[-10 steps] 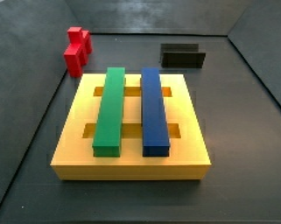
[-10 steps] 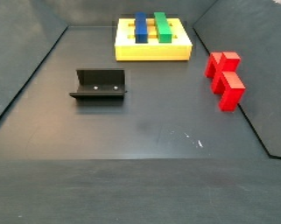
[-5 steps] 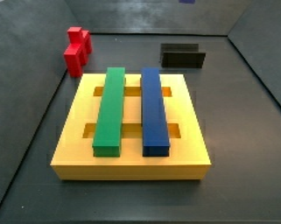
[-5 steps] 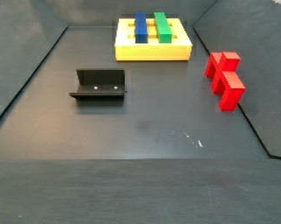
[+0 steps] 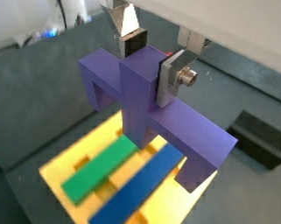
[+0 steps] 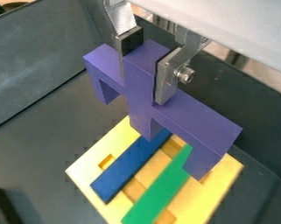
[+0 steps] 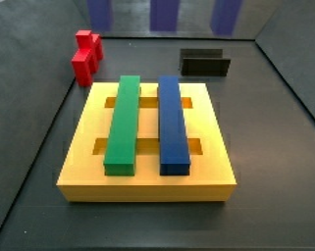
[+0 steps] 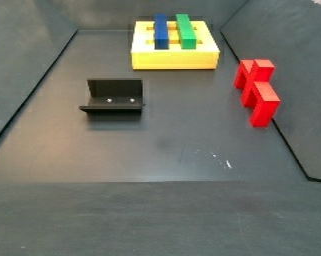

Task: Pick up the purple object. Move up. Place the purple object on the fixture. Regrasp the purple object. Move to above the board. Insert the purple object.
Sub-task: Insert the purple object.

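In both wrist views the gripper [image 5: 154,59] clamps the raised centre stub of the purple object [image 5: 154,109], its two silver fingers [image 6: 168,74] pressed flat against opposite faces of the stub. The purple object hangs in the air above the board [image 6: 219,185], a thick yellow slab seen below it, and touches nothing but the fingers.

On the board lie a long green bar [image 5: 104,166] and a long blue bar [image 5: 139,191], side by side and parallel, each crossing the board's recessed slots. In a side view the lower ends of the purple object [image 7: 161,14] show as three purple legs at the top edge of the frame, beyond the far end of the board [image 7: 146,184] (the gripper itself is out of that frame).

The fixture [image 7: 206,63], a small black holder, stands on the dark floor beyond the board's far right corner in that side view, apart from the board. A red stepped block [image 7: 86,54] stands beyond the board's far left corner, also apart from it. In a side view the fixture [image 8: 113,97] and the red block [image 8: 256,89] sit on opposite sides of the floor, both nearer the camera than the board [image 8: 175,56].
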Robot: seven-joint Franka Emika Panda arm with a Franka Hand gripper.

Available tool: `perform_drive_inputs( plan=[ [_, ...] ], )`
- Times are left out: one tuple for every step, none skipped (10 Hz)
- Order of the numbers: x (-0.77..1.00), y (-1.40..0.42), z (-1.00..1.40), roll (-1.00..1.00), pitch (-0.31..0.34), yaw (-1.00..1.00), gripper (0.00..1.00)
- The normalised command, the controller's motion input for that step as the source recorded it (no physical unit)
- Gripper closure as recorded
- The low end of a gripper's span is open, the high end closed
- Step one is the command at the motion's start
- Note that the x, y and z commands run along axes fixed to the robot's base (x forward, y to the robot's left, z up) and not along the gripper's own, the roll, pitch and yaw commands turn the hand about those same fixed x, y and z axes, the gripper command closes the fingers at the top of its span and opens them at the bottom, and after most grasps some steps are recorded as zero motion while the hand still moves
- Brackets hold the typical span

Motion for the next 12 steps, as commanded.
perform_drive_inputs(
  plan=[
    [0.37, -0.64, -0.80, 0.18, -0.127, 0.20, 1.00],
    [0.00, -0.57, -0.84, 0.16, -0.137, 0.11, 1.00],
    [-0.15, -0.36, -0.84, 0.09, -0.176, 0.01, 1.00],
    [-0.27, -0.23, -0.75, 0.02, -0.210, 0.00, 1.00],
    [-0.35, -0.15, -0.68, 0.00, -0.226, -0.02, 1.00],
    [-0.23, -0.03, -0.53, 0.00, -0.193, 0.00, 1.00],
    [-0.18, 0.00, -0.43, -0.05, -0.203, 0.00, 1.00],
    [-0.19, 0.00, -0.35, -0.08, -0.209, 0.00, 1.00],
    [-0.01, -0.02, -0.22, -0.07, -0.149, 0.00, 1.00],
    [0.00, -0.11, -0.17, 0.00, -0.069, 0.01, 1.00],
    [0.00, -0.13, -0.23, 0.01, -0.056, 0.00, 1.00],
    [0.00, -0.13, -0.16, 0.07, 0.000, 0.00, 1.00]
  ],
)
